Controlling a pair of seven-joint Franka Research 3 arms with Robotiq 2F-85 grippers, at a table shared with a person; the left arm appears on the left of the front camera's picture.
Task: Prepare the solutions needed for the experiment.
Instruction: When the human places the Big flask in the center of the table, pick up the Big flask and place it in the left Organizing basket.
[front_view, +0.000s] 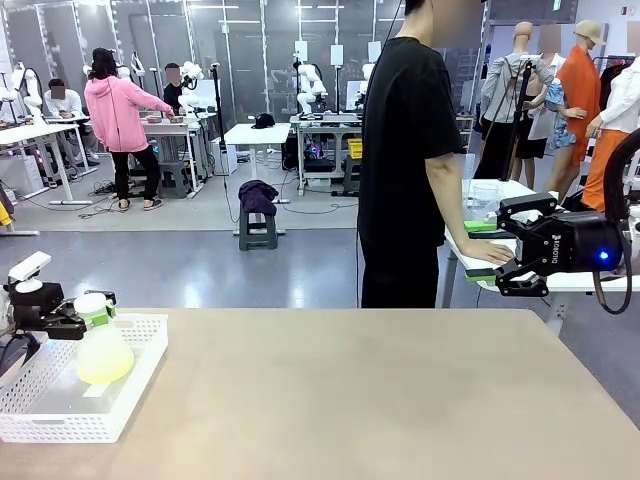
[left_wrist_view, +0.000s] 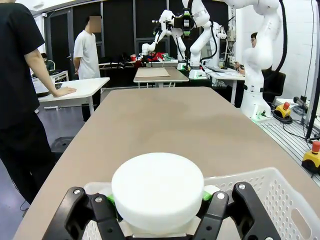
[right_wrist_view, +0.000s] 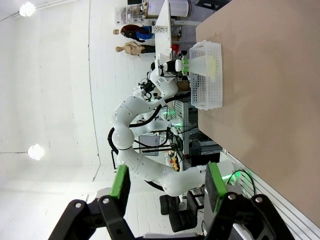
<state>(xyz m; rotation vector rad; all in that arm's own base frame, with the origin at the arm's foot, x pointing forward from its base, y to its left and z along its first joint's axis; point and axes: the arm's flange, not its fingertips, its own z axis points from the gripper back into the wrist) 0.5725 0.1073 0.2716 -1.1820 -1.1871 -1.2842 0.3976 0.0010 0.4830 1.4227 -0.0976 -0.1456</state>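
At the tabletop's near left corner, left pincer (front_view: 88, 318) clamped by its green pads on the capped neck of the flask (front_view: 103, 355), pale yellow-green solutions (front_view: 104, 368) low inside, standing in the white basket (front_view: 130, 385). Right pincer (front_view: 492, 252) spread apart, empty, above the far right edge. Probably the pick-up step; next, a straight lift clear of the basket wall, kept upright.
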